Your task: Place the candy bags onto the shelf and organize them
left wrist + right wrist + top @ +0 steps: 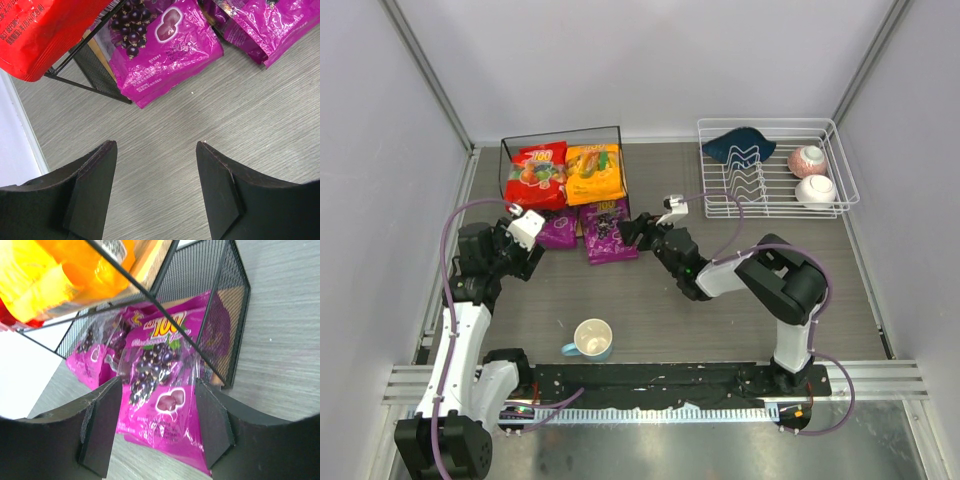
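The shelf [563, 136] stands at the far left of the surface [650, 320]. The red bag [537, 175] and the orange-yellow bag [594, 173] lie side by side on its top board, red on the left. From overhead they cover that board so fully that the lower tier is hidden. Only the near halves of the two purple bags poke out below them. The left purple bag [560, 232] sits partly behind the left hand [525, 226], and the right purple bag [609, 233] lies just left of the right hand [638, 228]. Seen from the right wrist, that bag's far end is tucked under the top tier inside the black wire. Its near end spills out between the right hand's fingers [102, 432], which stand well apart on either side of it. I cannot tell whether the pads touch the plastic, but the bag lies flat and is not gripped. The left hand hangs over bare surface, its fingers [92, 190] spread wide with nothing between them. The left purple bag lies beyond them, its top cut off at the picture's edge. A mug [592, 339] sits near the arm bases. At the far right a white dish rack [735, 185] holds two bowls [807, 160] and a dark blue cloth [738, 145].
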{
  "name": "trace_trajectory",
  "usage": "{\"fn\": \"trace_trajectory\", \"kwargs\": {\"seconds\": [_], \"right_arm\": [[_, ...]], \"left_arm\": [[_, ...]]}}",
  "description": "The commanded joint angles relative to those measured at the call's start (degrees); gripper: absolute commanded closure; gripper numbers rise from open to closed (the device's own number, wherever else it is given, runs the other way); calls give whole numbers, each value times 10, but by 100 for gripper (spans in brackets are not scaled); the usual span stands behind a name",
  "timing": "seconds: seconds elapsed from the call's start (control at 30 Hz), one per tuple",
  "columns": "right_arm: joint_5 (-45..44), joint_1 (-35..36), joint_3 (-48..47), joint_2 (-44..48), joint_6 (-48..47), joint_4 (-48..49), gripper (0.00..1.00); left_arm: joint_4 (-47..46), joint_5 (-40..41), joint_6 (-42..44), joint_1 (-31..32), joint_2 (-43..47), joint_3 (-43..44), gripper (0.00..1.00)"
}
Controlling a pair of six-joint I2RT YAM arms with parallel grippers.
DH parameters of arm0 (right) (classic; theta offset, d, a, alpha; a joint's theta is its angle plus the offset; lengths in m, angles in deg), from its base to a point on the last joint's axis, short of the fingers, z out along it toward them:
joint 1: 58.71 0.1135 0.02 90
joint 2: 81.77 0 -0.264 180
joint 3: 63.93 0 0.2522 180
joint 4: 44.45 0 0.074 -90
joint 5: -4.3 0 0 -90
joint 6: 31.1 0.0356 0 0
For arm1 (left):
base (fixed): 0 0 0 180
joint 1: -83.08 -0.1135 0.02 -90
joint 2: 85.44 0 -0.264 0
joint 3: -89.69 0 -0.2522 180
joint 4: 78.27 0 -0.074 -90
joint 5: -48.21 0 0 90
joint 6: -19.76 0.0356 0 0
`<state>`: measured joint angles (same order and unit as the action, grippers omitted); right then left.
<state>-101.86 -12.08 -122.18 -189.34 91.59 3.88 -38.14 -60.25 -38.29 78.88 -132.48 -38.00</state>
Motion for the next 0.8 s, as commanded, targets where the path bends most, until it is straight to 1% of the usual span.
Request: {"fn": "trace_trajectory", "kwargs": {"seconds": [0.0, 0.17, 0.33, 0.47, 0.77], "right_arm": [[37, -1, 11, 19, 1, 0, 34], [74, -6, 16, -2, 9, -5, 33], [66, -6, 27, -6, 13, -5, 31], [59, -7, 21, -11, 2, -31, 29], [59, -9, 11, -37, 1, -47, 27]], "left_arm": [[-22, -5, 0, -4, 3, 3, 31], [-18, -3, 1, -4, 8, 4, 32], [-15, -2, 2, -4, 9, 6, 31], [-13, -3, 1, -4, 9, 7, 32], [-10, -3, 1, -4, 13, 10, 31]]}}
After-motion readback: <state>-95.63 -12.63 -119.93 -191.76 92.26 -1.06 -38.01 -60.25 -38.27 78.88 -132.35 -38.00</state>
